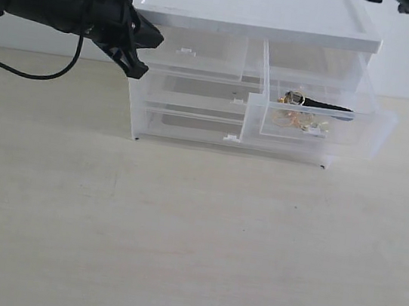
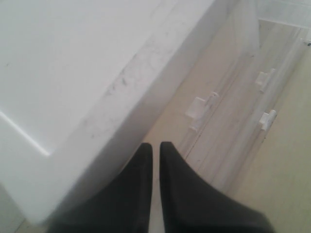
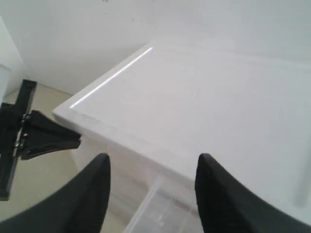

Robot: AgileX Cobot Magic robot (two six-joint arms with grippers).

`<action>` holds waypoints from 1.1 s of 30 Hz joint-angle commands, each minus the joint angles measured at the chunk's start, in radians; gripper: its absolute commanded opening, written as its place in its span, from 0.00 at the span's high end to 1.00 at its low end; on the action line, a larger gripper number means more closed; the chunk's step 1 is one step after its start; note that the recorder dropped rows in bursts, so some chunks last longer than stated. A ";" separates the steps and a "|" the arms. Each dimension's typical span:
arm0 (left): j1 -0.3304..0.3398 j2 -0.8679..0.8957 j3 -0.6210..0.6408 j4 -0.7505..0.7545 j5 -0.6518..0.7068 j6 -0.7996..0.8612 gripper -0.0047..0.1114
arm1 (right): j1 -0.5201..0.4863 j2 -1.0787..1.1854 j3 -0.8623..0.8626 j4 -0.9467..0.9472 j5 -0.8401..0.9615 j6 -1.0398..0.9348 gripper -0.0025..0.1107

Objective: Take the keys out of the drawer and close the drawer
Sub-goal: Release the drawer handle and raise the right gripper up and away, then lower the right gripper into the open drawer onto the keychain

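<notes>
On the counter [image 1: 175, 255], the drawer [image 1: 368, 130] stands open right of centre, the keys [image 1: 301, 115] untaken inside. Left hand [image 2: 155, 146] is pinched together and right hand [image 3: 154, 162] is spread.

Bright, even light; soft shadows; wrist views slightly blurred

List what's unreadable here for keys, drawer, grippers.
- Gold-coloured bunch of keys: exterior view only, too small, blurred through the clear plastic drawer's wall; key count unreadable.
- Right gripper: cut off by exterior view's top edge.
- Left gripper: contact with white drawer unit unclear.
</notes>
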 commanded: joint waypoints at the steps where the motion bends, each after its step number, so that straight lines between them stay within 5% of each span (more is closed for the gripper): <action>1: 0.000 -0.009 -0.015 -0.030 -0.072 -0.008 0.92 | 0.000 -0.054 -0.017 0.004 0.082 -0.239 0.56; 7: 0.000 -0.009 -0.015 -0.030 -0.072 0.000 0.92 | 0.009 -0.086 -0.015 0.004 0.237 -0.490 0.56; 33: 0.002 -0.009 -0.015 -0.030 -0.077 0.008 0.92 | 0.083 -0.020 -0.007 0.004 0.230 -0.406 0.56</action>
